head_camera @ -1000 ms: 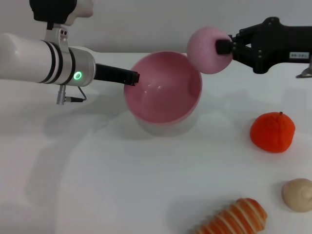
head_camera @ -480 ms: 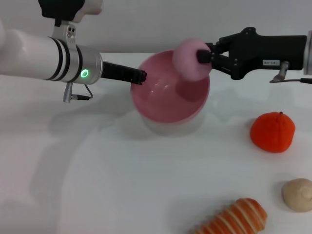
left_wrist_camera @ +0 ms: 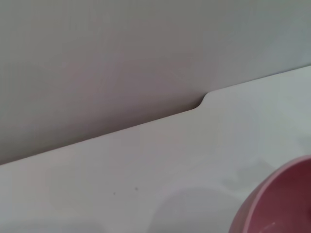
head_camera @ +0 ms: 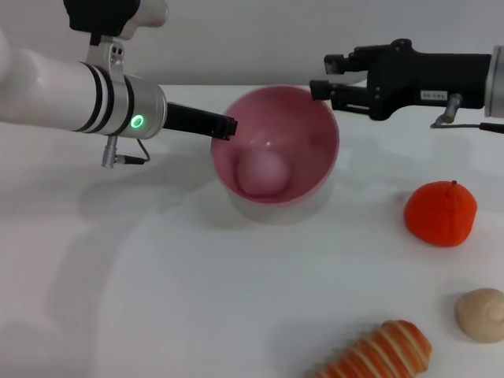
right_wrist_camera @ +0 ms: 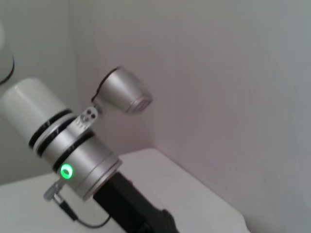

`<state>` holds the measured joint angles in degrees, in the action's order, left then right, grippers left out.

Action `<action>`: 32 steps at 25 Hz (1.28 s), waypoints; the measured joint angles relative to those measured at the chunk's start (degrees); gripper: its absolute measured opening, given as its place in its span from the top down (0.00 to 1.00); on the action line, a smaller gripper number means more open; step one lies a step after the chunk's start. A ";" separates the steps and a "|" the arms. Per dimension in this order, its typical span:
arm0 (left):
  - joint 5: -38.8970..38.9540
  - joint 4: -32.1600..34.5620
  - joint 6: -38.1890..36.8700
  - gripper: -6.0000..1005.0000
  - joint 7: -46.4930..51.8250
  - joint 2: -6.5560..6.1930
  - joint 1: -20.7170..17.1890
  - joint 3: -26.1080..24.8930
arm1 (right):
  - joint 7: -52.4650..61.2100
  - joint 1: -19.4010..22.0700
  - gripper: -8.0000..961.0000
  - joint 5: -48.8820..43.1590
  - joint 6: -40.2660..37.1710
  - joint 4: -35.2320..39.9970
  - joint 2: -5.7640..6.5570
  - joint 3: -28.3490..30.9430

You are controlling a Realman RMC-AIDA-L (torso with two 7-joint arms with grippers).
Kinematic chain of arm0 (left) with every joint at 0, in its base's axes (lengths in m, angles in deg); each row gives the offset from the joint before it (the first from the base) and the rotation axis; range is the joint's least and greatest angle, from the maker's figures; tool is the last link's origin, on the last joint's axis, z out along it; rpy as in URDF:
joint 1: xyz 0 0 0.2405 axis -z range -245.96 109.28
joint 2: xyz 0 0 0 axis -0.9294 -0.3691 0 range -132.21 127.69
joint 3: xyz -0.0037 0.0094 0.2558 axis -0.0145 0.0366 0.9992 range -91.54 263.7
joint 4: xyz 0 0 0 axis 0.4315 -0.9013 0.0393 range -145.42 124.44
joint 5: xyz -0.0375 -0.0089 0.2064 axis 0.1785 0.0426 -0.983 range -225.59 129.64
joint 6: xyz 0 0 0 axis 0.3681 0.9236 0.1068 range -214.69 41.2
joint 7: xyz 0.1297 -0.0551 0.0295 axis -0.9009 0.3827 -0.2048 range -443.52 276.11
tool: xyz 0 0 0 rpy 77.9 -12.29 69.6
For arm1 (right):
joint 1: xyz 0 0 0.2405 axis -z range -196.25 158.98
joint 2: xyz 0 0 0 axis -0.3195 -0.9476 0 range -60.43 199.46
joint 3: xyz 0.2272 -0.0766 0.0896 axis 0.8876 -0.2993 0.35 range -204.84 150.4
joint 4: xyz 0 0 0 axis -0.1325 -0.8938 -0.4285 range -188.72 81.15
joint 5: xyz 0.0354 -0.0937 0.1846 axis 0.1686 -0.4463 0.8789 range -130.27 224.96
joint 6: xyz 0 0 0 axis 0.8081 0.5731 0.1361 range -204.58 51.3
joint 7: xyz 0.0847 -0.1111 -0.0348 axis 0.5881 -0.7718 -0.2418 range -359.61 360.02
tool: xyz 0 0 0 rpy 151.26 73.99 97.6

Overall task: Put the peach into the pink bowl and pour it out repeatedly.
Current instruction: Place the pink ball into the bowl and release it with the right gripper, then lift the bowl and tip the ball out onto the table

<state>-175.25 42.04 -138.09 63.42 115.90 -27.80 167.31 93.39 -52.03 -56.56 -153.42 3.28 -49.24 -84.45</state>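
Observation:
The pink bowl (head_camera: 303, 134) is tilted toward me, held at its left rim by my left gripper (head_camera: 224, 126), which is shut on it. The pale-pink peach (head_camera: 262, 173) lies inside the bowl near its bottom. My right gripper (head_camera: 324, 76) is open and empty, just above the bowl's right rim. In the left wrist view only an edge of the bowl (left_wrist_camera: 277, 204) shows. The right wrist view shows my left arm (right_wrist_camera: 73, 155) and no bowl or peach.
An orange-red round fruit (head_camera: 440, 213) sits to the right of the bowl. A beige lumpy ball (head_camera: 481, 313) and a striped orange bread-like toy (head_camera: 382, 352) lie at the front right. The white table (head_camera: 157, 299) spreads to the front left.
My right gripper carried the peach leftward over the bowl, opened and let it go. The peach dropped into the bowl. The left arm and bowl shifted slightly right.

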 joint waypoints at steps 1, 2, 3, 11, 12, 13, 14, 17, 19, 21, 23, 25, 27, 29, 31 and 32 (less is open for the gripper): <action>0.00 -0.01 -0.06 0.95 0.00 -0.04 0.02 0.00 | -0.04 0.18 0.54 0.90 0.00 -0.14 0.04 0.29; 0.00 -0.03 -0.17 0.96 0.00 -0.11 0.06 -0.02 | -0.23 0.59 0.54 2.04 -0.03 -0.15 0.10 0.71; -0.01 -0.03 -0.39 0.96 0.00 -0.16 0.11 -0.08 | -0.87 1.25 0.54 4.29 -0.39 -0.15 0.14 1.41; -0.69 0.35 -3.40 0.96 0.03 -0.73 0.76 -1.42 | -20.44 10.77 0.52 36.90 -7.76 -7.42 0.53 11.62; -0.84 0.36 -3.68 0.96 0.00 -0.74 0.77 -1.51 | -22.75 11.67 0.52 40.80 -8.21 -9.55 0.52 13.52; -0.98 0.36 -3.96 0.96 -0.01 -0.74 0.77 -1.52 | -25.61 12.20 0.52 44.39 -8.96 -12.40 0.45 15.39; -1.29 0.36 -4.19 0.96 0.02 -0.74 0.77 -1.56 | -29.42 12.73 0.52 48.69 -10.05 -15.77 0.42 17.33; -2.81 0.39 -5.54 0.96 0.49 -0.76 0.89 -1.83 | -42.54 13.66 0.52 59.75 -13.37 -25.57 0.34 20.88; -3.50 0.42 -6.94 0.96 0.62 -0.80 1.21 -2.31 | -49.33 14.15 0.52 64.27 -13.89 -29.94 0.37 21.28; -6.13 0.77 -12.22 0.96 0.81 -0.87 2.52 -4.40 | -54.07 14.36 0.52 66.46 -13.55 -33.00 0.49 21.35; -10.01 2.13 -16.73 0.96 1.81 -0.96 3.34 -6.22 | -56.87 14.38 0.52 67.08 -13.27 -34.94 0.62 21.44; -13.63 3.64 -19.45 0.95 3.37 -1.02 3.68 -7.00 | -59.12 14.22 0.52 67.20 -12.96 -36.59 0.71 21.50; -16.75 4.87 -21.92 0.95 4.96 -1.08 4.02 -7.20 | -60.28 14.01 0.52 67.24 -12.32 -37.37 0.72 21.53; -18.97 5.57 -24.60 0.95 5.74 -1.17 4.56 -7.41 | -60.65 13.83 0.52 67.28 -11.19 -37.71 0.72 21.55; -20.74 6.00 -26.83 0.95 5.90 -1.19 4.95 -7.64 | -60.69 13.68 0.52 67.31 -10.04 -38.06 0.72 21.56; -21.30 6.20 -27.41 0.96 5.90 -1.19 5.00 -7.67 | -60.71 13.60 0.52 67.33 -9.67 -38.24 0.75 21.56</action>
<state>-196.55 48.23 -165.50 69.32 114.72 -22.79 159.63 32.68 -38.42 10.77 -163.09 -34.96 -48.49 -62.89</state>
